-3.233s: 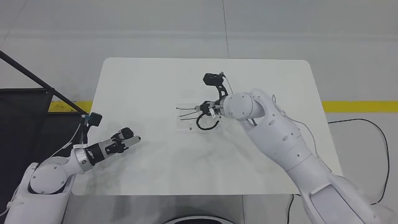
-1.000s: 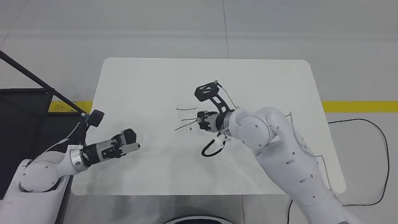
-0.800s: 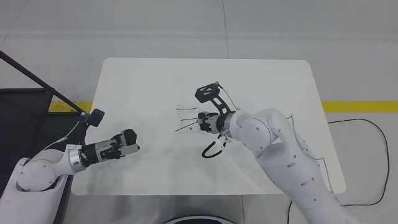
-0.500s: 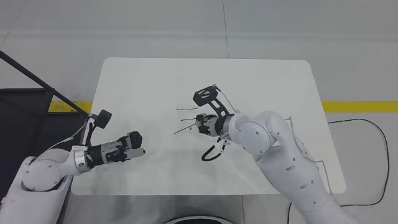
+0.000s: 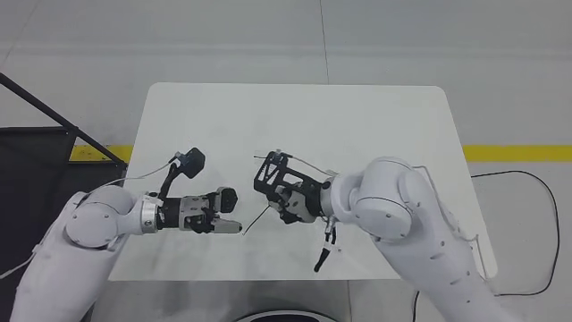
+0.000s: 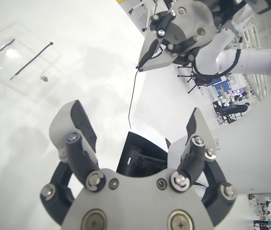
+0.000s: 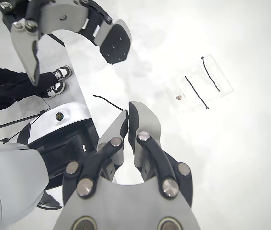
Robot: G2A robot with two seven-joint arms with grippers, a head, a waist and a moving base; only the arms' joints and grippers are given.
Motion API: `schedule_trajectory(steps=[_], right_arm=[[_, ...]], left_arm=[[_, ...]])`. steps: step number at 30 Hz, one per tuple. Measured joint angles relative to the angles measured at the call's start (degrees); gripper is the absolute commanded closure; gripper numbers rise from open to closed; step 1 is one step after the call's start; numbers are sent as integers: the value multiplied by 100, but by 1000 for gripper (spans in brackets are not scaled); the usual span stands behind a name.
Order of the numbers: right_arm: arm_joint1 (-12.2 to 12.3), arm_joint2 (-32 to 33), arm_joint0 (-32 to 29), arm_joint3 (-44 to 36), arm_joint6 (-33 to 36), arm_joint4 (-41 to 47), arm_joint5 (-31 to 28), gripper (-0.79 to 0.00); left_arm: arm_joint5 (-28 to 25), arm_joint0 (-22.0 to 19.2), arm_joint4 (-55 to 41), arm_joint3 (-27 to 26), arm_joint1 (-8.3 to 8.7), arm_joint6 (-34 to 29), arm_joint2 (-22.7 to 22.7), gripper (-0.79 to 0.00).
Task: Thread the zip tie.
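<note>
A thin black zip tie (image 7: 108,101) sticks out from between the fingertips of my right gripper (image 7: 127,111), which is shut on one end of it. In the left wrist view the same zip tie (image 6: 132,96) hangs from the right gripper (image 6: 141,66) with its free tip pointing into the gap of my left gripper (image 6: 138,123), which is open and holds nothing. In the top view the two grippers face each other above the front middle of the white table (image 5: 384,125): the left gripper (image 5: 234,215), the right gripper (image 5: 271,204) and the zip tie (image 5: 256,219) between them.
Two spare black zip ties (image 7: 196,89) (image 7: 211,74) lie on a clear sheet (image 7: 221,82) on the table, with a small brown scrap (image 7: 178,97) beside them. From above the sheet (image 5: 268,163) is just behind the grippers. The table's front edge runs close below both grippers.
Both arms have closed in on each other. The right gripper carried the zip tie left and toward the table's front. The left gripper swung right to face it.
</note>
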Motion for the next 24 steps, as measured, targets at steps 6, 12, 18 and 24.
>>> schedule_trajectory(steps=[6,12,18,24], right_arm=[[-6,-6,44,33,16,103,28,0],[-5,-6,33,33,1,102,31,0],[4,-70,7,-37,-165,259,-55,0],[-4,-145,134,53,-161,375,89,0]], left_arm=[[-68,-10,60,75,51,70,-4,-785],[23,9,188,32,47,191,-1,-785],[119,37,986,-241,3,847,315,-379],[-252,-79,978,-54,-12,1085,497,-286]])
